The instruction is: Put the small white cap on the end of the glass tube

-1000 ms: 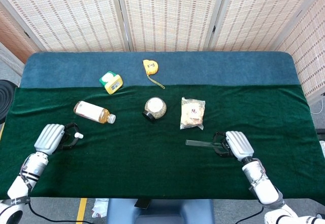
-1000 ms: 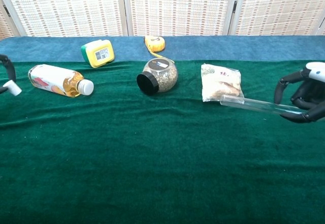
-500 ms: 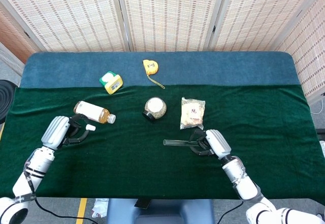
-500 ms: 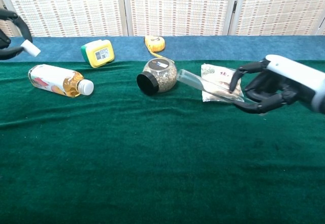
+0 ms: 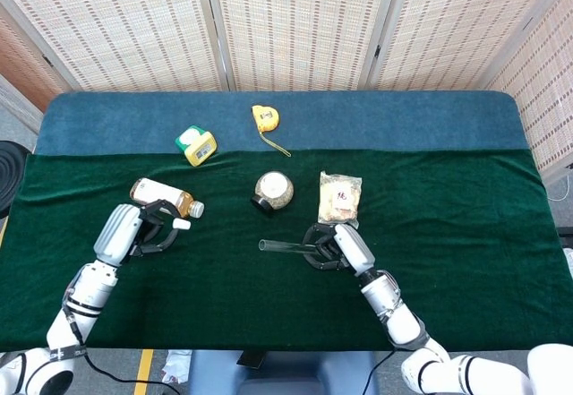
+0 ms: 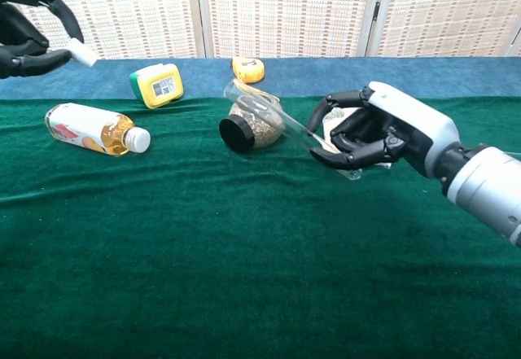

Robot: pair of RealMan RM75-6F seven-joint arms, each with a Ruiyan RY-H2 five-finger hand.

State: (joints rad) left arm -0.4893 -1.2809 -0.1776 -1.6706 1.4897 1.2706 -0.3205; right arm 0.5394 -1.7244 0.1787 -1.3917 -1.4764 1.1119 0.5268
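**Chest view: tube raised, cap at the frame's corner**

Chest view crops the left hand [image 6: 24,29] at the upper left corner; it pinches the small white cap [image 6: 82,53] at its fingertips. The right hand [image 6: 383,127] grips the glass tube [image 6: 264,113], open end tilted up-left, its lower end sticking out below the fingers. The tube partly hides the jar [image 6: 254,123], and the hand covers most of the snack bag [image 5: 339,198].

A staged test room: cloth-draped table [image 5: 269,305] before woven folding screens [image 5: 295,23], scattered with unrelated props.
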